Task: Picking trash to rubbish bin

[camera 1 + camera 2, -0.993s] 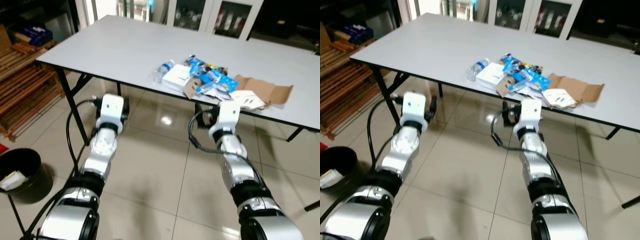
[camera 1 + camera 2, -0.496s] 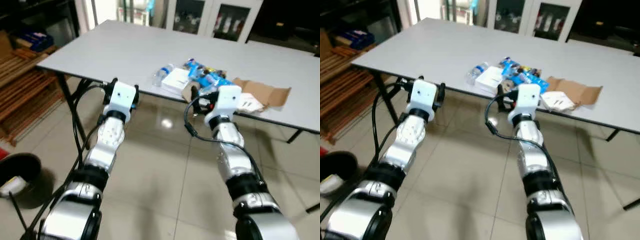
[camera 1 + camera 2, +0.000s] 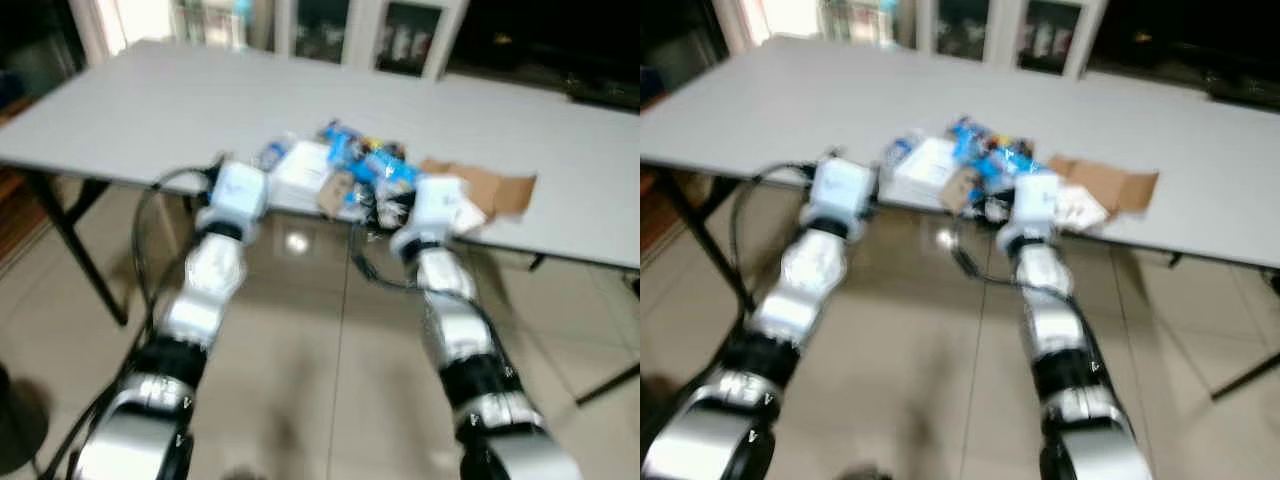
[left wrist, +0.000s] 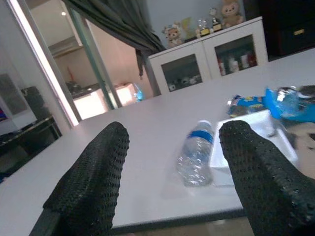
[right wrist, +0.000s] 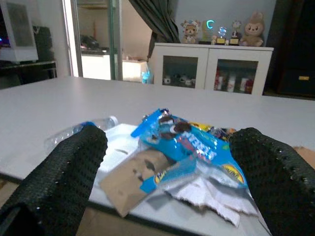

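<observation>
The trash lies in a loose pile near the front edge of a long grey table [image 3: 150,110], roughly midway along it. At the pile's left end a clear plastic bottle [image 4: 196,153] with a blue label lies on its side, touching a flat white box [image 4: 256,129]. Beside the box sits a blue snack wrapper [image 5: 189,147], resting on a torn piece of brown cardboard [image 5: 130,179] and some crumpled white paper [image 5: 209,194]. Further right, a flattened brown cardboard box [image 3: 485,185] lies open on the tabletop.

The left gripper [image 4: 172,172] is raised to the table's front edge with the bottle straight ahead between its 2 black fingers [image 4: 93,172]; the fingers are spread wide and grasp nothing. The right gripper [image 5: 167,182] is level with the same edge, facing the blue wrapper, its 2 fingers [image 5: 59,172] likewise parted and empty. In the head views both silver arms reach forward over a glossy tiled floor [image 3: 300,350], and those views are blurred.

Behind the table stands a white cabinet with glass doors [image 5: 211,66], with soft toys and small trophies [image 5: 221,32] on top. A dark curtain [image 4: 118,24] hangs to one side of it.
</observation>
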Robot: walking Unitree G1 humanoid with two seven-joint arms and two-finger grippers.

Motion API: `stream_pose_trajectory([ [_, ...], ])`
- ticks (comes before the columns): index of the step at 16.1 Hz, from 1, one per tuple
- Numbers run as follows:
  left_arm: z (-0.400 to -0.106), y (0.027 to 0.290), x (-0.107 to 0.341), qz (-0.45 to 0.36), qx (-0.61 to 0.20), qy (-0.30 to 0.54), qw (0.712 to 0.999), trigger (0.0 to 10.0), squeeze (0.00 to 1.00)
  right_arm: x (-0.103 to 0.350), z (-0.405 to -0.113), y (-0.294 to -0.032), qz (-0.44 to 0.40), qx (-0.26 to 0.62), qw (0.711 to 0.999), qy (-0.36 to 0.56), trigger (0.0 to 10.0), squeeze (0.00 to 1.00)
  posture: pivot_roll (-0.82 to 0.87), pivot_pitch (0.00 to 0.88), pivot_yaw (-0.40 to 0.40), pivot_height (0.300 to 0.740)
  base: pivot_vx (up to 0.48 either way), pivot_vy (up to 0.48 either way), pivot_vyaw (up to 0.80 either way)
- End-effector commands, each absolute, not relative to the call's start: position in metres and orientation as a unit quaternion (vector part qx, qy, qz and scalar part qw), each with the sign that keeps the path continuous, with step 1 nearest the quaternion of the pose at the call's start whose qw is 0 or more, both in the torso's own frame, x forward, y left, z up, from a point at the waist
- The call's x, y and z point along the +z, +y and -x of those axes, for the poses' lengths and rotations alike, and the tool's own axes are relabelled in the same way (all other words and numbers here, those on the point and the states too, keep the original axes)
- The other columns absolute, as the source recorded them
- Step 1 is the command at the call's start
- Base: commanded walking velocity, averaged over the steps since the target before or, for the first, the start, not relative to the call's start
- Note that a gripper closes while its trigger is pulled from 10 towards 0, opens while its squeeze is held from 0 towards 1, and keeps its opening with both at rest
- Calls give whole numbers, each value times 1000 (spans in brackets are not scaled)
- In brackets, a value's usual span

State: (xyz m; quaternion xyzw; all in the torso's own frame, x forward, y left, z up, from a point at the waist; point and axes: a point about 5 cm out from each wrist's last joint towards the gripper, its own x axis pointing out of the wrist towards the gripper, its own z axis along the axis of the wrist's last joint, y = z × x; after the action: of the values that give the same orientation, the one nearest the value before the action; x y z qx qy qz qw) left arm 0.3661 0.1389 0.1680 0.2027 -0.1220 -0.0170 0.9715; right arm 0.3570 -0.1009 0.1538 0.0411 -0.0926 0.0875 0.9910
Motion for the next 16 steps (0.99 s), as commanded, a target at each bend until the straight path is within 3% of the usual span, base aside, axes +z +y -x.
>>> stream_pose_trajectory([
  [1, -366, 127, 173, -201, -33, -133, 970, 10000, 0, 158, -358, -111, -36, 79, 991, -99, 10000, 0, 13, 0, -86, 740, 382, 0, 0],
  [16, -366, 127, 178, -198, -28, -130, 971, 10000, 0, 159, -357, -113, -43, 80, 992, -93, 10000, 0, 10, 17, -90, 740, 377, 0, -53],
])
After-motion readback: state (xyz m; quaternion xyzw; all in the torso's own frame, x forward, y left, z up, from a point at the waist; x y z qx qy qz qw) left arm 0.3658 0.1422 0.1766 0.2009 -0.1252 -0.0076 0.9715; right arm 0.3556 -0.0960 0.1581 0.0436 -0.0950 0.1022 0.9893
